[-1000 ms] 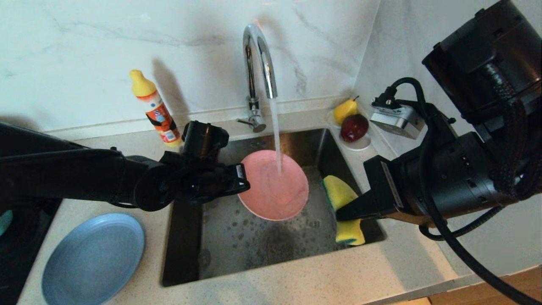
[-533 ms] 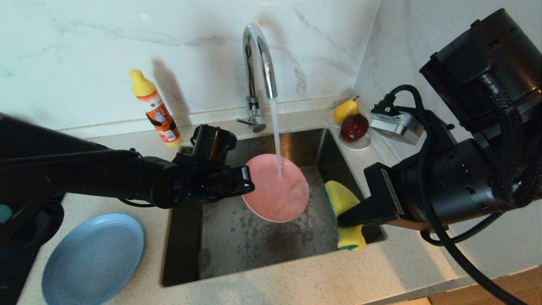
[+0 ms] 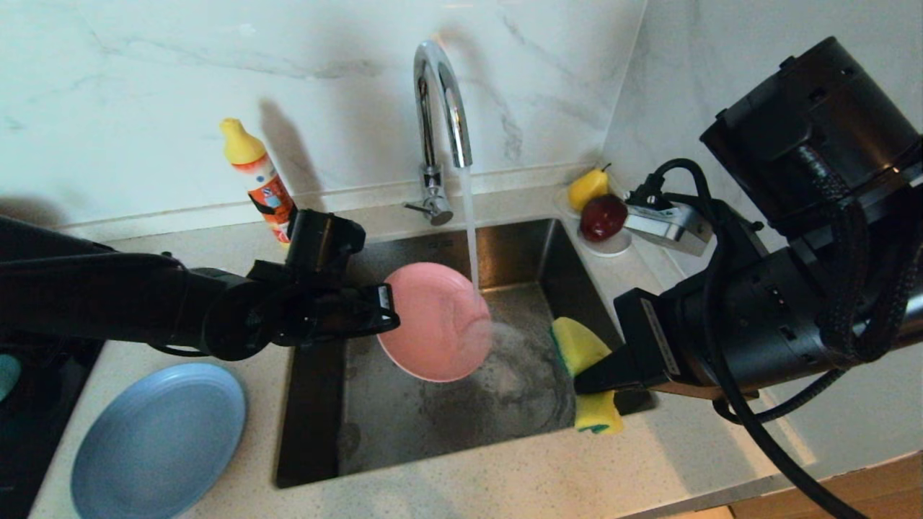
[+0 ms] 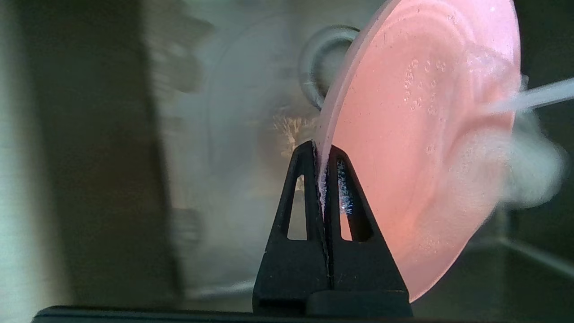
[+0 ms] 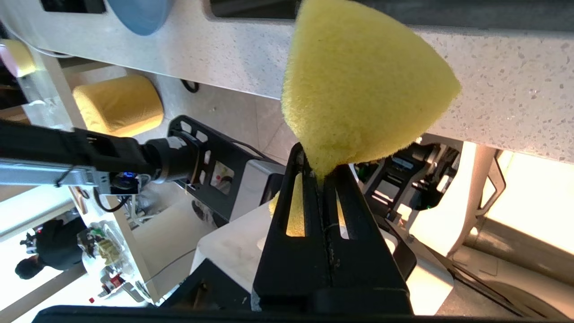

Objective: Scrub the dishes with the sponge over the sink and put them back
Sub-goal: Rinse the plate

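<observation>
The left gripper (image 4: 323, 148) pinches the pink plate (image 3: 433, 321) by its rim, over the sink (image 3: 317, 404) beside the tap's stream. The right gripper (image 5: 320, 168) clamps the sponge (image 3: 577, 346) nearby. The wet rim could slip free.

Matte black arms throughout; left arm (image 3: 108, 303) a long smooth tube ending in a blocky wrist with a small white label. Right arm (image 3: 779, 317) bulkier, cylindrical housings, braided black cable, silver camera block (image 3: 667, 223). Fingers (image 4: 309, 215) black triangular frames with cut-out slots.
</observation>
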Controlling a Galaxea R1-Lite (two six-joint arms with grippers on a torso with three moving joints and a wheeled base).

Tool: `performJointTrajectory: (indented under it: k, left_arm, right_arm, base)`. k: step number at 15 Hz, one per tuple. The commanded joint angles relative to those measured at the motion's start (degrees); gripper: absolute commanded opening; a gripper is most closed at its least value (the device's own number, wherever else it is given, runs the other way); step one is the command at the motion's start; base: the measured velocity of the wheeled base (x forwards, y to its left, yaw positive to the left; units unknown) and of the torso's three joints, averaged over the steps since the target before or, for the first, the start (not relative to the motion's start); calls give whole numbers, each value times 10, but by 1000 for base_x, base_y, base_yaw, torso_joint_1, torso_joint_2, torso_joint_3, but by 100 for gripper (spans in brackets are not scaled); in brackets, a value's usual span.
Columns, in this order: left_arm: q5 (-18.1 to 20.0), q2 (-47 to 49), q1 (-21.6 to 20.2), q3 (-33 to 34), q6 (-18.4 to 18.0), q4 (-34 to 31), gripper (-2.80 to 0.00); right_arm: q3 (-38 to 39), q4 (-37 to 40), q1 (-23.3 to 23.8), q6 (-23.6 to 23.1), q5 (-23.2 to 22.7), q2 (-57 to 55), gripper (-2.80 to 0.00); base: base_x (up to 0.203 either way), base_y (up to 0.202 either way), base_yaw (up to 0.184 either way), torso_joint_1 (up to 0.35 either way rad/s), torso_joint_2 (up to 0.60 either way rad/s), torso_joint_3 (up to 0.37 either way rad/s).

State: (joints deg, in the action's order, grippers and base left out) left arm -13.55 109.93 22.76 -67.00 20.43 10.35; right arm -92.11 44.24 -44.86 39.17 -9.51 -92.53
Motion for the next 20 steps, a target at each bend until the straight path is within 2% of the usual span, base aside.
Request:
performJointTrajectory:
  k: [1,3,6,13,16,20]
  left_arm:
    - [-16,-57,-19,25,-29,3,-280]
    - [-35,-93,-30,43,-58,5,-280]
    - [-44,-148,-42,75,-106,17,-280]
    - [-48,-237,-61,200,-269,185,-280]
    - [-48,-259,-67,231,-329,238,-280]
    - [-47,-264,-71,238,-345,266,-280]
  right_arm:
    - [2,2,3,3,-1,-7,-280]
    - [2,2,8,3,-1,-11,-280]
    - [4,2,11,4,-1,-11,-280]
    - [18,2,22,4,-2,-6,-280]
    - [18,2,22,5,-2,-8,-280]
    - [18,2,22,4,-2,-11,-280]
  base:
    - [0,0,0,0,0,0]
    - [0,0,0,0,0,0]
    - [0,0,0,0,0,0]
    - [0,0,0,0,0,0]
    - [0,0,0,0,0,0]
    - [0,0,0,0,0,0]
